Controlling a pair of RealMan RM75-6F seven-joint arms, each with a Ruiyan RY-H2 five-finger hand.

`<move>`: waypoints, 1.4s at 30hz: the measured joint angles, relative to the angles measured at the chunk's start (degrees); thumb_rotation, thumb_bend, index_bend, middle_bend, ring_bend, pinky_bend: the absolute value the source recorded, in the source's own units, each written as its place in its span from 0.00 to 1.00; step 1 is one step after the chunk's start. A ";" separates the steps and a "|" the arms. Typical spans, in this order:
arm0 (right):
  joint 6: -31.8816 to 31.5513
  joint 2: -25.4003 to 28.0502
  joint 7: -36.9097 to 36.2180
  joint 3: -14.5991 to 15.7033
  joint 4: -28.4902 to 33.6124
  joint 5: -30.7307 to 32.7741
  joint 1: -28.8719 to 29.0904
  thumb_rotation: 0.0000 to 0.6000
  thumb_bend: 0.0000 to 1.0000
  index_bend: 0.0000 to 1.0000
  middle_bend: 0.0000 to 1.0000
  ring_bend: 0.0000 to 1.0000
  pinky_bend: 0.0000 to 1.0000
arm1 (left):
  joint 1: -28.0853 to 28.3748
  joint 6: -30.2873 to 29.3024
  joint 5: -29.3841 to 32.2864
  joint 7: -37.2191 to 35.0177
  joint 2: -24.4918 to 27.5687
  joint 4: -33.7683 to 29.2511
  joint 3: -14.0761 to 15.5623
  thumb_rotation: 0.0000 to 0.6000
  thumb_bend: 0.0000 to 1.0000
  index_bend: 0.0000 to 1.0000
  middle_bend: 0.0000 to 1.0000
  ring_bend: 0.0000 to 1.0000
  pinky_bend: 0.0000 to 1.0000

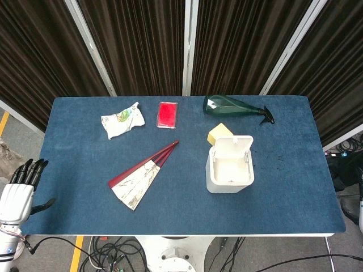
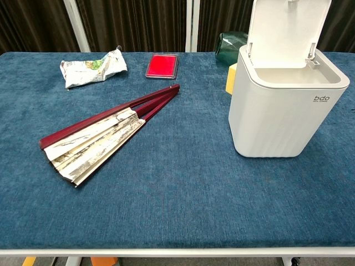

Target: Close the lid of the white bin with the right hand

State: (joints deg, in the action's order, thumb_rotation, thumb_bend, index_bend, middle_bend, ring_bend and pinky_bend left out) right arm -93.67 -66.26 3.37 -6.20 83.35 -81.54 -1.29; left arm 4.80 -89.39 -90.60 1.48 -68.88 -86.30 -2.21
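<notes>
The white bin [image 1: 229, 177] stands right of the table's middle, and its lid [image 1: 233, 147] is tipped up at the far side, leaving the inside showing. In the chest view the bin [image 2: 282, 113] is close at the right, its lid [image 2: 286, 27] standing upright above the rim. My left hand [image 1: 20, 190] hangs off the table's front left corner, fingers straight and apart, holding nothing. My right hand barely shows at the head view's right edge.
A half-open red and white fan [image 1: 142, 176] lies left of the bin. At the back are a crumpled packet [image 1: 122, 119], a red flat box [image 1: 167, 114] and a green spray bottle [image 1: 235, 106]. A yellow block [image 1: 219, 134] sits just behind the bin.
</notes>
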 measured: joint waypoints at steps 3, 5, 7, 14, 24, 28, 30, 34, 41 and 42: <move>0.29 0.24 -0.15 -0.03 0.29 -0.29 0.05 1.00 0.21 0.00 0.00 0.00 0.00 | 0.21 0.57 0.10 0.15 -0.06 -0.02 0.08 1.00 0.00 0.09 0.09 0.00 0.13; 0.59 0.25 -0.13 -0.01 0.41 -0.35 0.13 1.00 0.21 0.00 0.00 0.00 0.00 | 0.29 0.99 0.12 0.46 -0.10 -0.09 0.31 1.00 0.00 0.09 0.09 0.00 0.13; 1.08 0.37 -0.45 0.07 0.92 -0.45 0.24 1.00 0.21 0.00 0.00 0.00 0.00 | 0.32 1.29 0.21 0.71 -0.07 -0.42 0.50 1.00 0.00 0.09 0.09 0.00 0.13; 1.03 1.62 -0.51 -0.02 2.96 -1.75 0.54 1.00 0.21 0.00 0.00 0.00 0.00 | 0.34 1.48 0.37 0.04 0.63 -1.30 0.63 1.00 0.00 0.09 0.09 0.00 0.13; 2.26 4.84 1.68 0.16 8.04 -4.62 2.06 1.00 0.22 0.00 0.00 0.00 0.00 | 0.35 2.31 0.87 0.30 0.32 -1.39 1.01 1.00 0.00 0.09 0.09 0.00 0.13; 3.93 6.16 5.04 0.04 12.42 -6.50 3.94 1.00 0.22 0.00 0.00 0.00 0.00 | 0.76 2.63 0.51 0.49 0.04 -1.67 1.00 1.00 0.00 0.09 0.09 0.00 0.13; 5.48 6.91 7.26 -0.30 15.64 -7.33 5.51 1.00 0.21 0.00 0.00 0.00 0.00 | 0.86 2.65 0.32 0.60 -0.15 -1.76 1.05 1.00 0.00 0.09 0.09 0.00 0.13; 10.57 8.12 10.77 -1.87 21.37 -6.85 9.47 1.00 0.21 0.00 0.00 0.00 0.00 | 0.79 2.57 0.35 0.46 -0.37 -1.67 1.14 1.00 0.00 0.09 0.09 0.00 0.13; 22.65 8.90 18.08 -6.41 28.93 1.62 19.41 1.00 0.21 0.00 0.00 0.00 0.00 | 0.43 2.45 0.92 -0.60 -0.29 -1.13 1.22 1.00 0.00 0.09 0.09 0.00 0.13; 24.22 8.67 19.37 -7.18 29.73 3.43 21.18 1.00 0.21 0.00 0.00 0.00 0.00 | 0.39 2.46 0.96 -0.95 -0.32 -1.02 1.26 1.00 0.00 0.09 0.09 0.00 0.13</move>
State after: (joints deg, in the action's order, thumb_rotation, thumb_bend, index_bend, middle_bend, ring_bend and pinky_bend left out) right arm -69.45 -57.59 22.74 -13.38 113.07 -78.11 19.89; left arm 5.19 -86.94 -89.64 0.52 -69.20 -87.33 -0.95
